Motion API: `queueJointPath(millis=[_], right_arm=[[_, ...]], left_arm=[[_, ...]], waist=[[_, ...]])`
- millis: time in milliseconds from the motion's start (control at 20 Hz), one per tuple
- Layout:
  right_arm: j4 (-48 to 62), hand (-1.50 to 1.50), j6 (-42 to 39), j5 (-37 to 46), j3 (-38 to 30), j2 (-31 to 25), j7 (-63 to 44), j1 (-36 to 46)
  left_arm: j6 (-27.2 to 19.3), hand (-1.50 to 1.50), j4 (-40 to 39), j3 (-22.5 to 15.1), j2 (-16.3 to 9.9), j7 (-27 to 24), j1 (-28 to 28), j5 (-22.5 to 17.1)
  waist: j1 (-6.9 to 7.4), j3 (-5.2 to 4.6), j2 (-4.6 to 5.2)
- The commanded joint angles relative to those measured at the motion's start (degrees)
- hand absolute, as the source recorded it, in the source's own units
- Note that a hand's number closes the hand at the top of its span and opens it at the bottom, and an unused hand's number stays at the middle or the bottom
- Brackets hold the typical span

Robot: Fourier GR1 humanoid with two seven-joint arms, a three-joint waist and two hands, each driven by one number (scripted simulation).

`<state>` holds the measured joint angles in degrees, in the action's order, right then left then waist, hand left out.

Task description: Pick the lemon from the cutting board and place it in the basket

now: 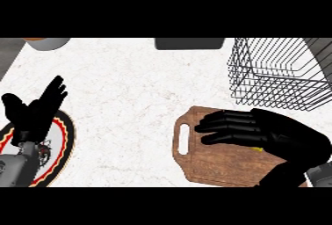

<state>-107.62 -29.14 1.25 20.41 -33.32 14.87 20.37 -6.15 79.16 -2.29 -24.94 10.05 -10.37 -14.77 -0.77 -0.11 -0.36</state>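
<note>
Over on our left, the left hand (35, 112) rests open, fingers up, above a red-rimmed plate (65, 145), out of the way; moving across, our right hand (259, 132) lies over the cutting board (214, 162), fingers stretched out over the lemon (257, 149), only a yellow sliver peeking beneath the palm, and the wire basket (279, 74) waits just beyond those fingers, so we judge a short lift next

A white speckled marble counter (130, 88) carries a wooden cutting board (220, 165) near right, a wire basket (279, 74) far right, and a red-rimmed plate (62, 149) near left.
</note>
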Motion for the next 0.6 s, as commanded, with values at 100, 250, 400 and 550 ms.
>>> queueJointPath(millis=[100,250,400,550], right_arm=[[-3.63,-1.50,-1.66,10.02,-6.55,-11.75,-12.93,10.19],[-3.22,-1.50,-5.67,7.84,-10.45,-15.35,-20.29,14.54],[1.38,-1.50,-10.76,3.77,-9.24,-12.80,-29.05,22.65],[7.37,-1.50,-22.24,-1.75,-9.38,-19.01,-27.16,26.13]], left_arm=[[0.54,0.00,-0.56,-0.16,0.74,-0.17,0.05,-0.22],[0.30,0.00,-1.15,0.56,0.14,0.38,-0.35,0.09],[0.02,0.00,-2.65,-0.79,2.17,-2.45,-0.80,2.18],[2.75,0.00,1.63,0.26,-0.12,1.00,0.67,-0.63]], waist=[[0.01,-0.20,-0.27],[0.22,-0.11,-0.02],[1.23,-0.08,0.38],[2.31,-0.07,0.30]])
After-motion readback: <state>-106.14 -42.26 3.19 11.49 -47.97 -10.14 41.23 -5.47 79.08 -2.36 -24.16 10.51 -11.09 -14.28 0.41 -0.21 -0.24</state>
